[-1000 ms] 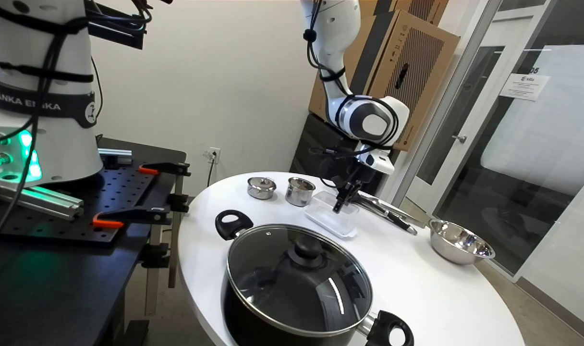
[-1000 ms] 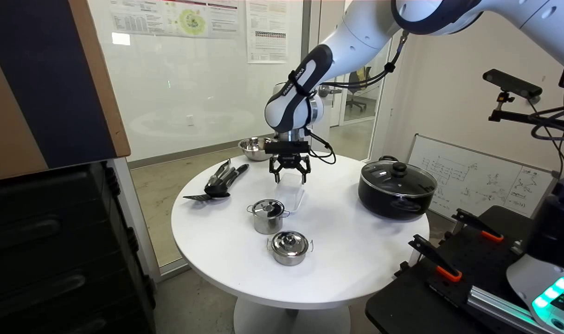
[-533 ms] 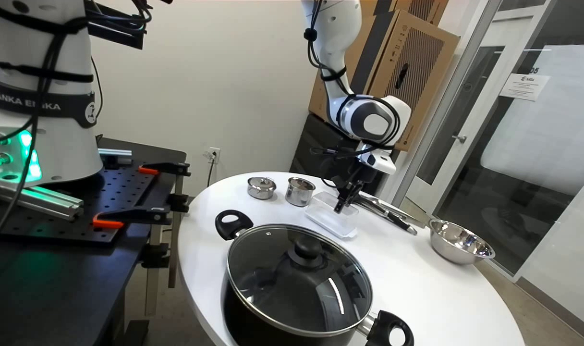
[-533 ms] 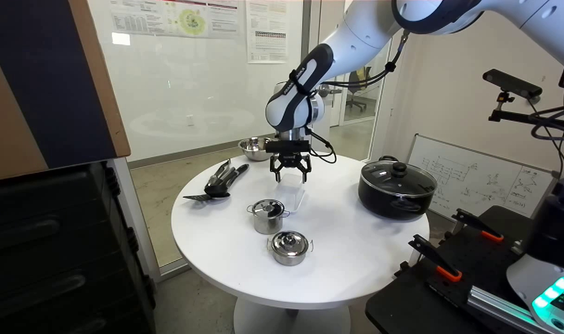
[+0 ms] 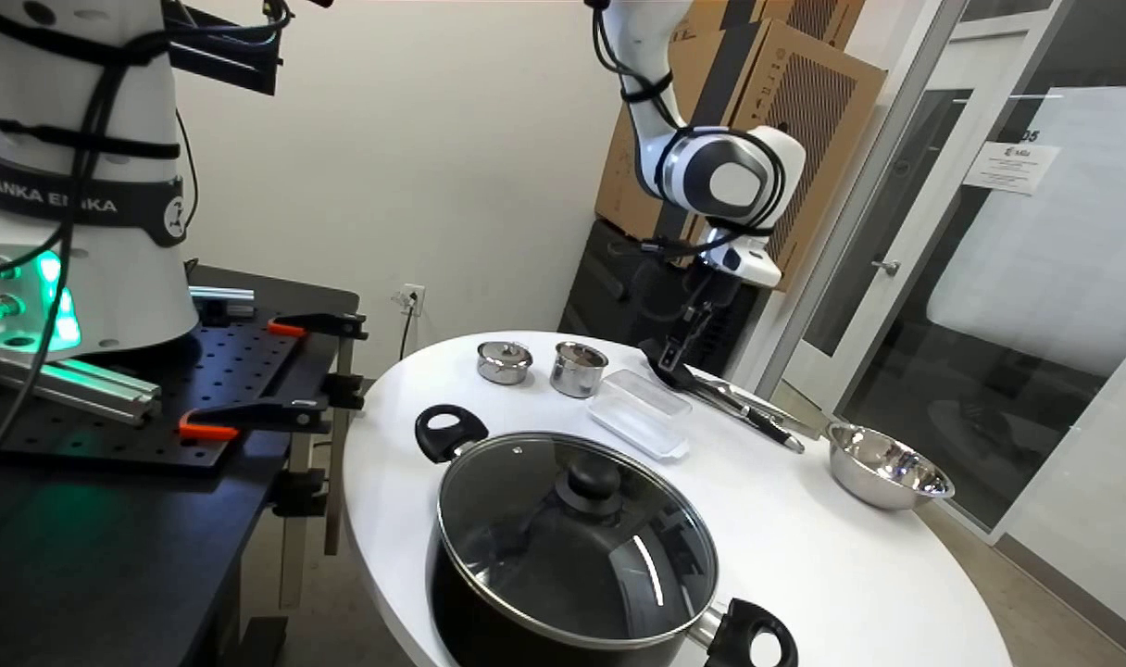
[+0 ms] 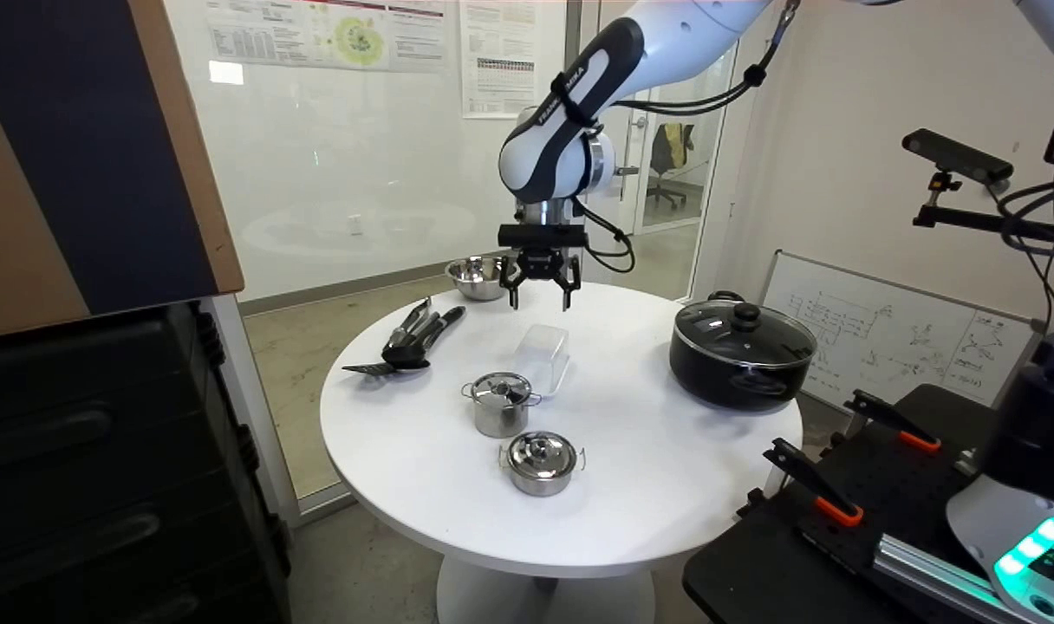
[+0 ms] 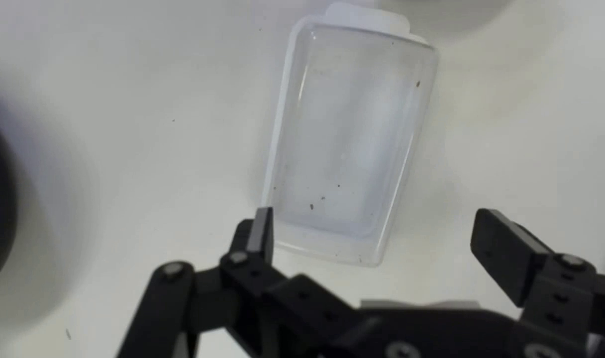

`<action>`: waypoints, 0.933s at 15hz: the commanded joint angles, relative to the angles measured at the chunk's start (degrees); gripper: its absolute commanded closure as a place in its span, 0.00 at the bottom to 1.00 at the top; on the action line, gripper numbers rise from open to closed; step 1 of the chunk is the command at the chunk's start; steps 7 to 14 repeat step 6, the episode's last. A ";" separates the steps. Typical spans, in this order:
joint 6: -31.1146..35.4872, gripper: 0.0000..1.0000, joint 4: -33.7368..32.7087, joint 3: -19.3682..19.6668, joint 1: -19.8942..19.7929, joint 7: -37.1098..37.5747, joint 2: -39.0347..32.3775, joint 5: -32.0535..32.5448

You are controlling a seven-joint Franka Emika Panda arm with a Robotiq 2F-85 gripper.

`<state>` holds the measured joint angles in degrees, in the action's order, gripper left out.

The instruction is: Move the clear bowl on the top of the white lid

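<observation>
The clear bowl (image 5: pixel 649 393) is a see-through rectangular container on the table in both exterior views (image 6: pixel 541 348). In the wrist view the clear bowl (image 7: pixel 352 129) rests over the white lid (image 7: pixel 367 19). The lid's tab and left edge show beyond the bowl, so the two are slightly offset. The lid's edge also shows in both exterior views (image 5: pixel 672 452) (image 6: pixel 563 376). My gripper (image 6: pixel 541 299) is open and empty, above and apart from the bowl. It also shows from the side (image 5: pixel 671 357), and its spread fingers (image 7: pixel 374 221) frame the bowl's near end in the wrist view.
Two small steel pots (image 6: pixel 501 406) (image 6: pixel 540 464) stand close to the bowl. Black-handled utensils (image 6: pixel 414 338) lie on the table (image 6: pixel 631 459). A steel bowl (image 5: pixel 887 466) and a big black pot with a glass lid (image 5: pixel 577 547) stand farther off.
My open gripper has risen and drawn away from the clear bowl, mostly in the last half second. The bowl and the lid have not visibly moved.
</observation>
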<state>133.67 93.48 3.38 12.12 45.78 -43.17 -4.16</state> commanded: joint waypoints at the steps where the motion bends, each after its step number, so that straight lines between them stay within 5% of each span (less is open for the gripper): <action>1: 3.47 0.00 12.35 -1.66 -1.75 -6.46 11.27 -0.46; 5: 10.32 0.00 22.12 -1.55 -2.44 -8.42 19.13 -1.32; 6: 6.26 0.00 14.25 -0.77 -1.47 -6.05 13.45 -0.08; 14: 6.26 0.00 14.25 -0.77 -1.47 -6.05 13.45 -0.08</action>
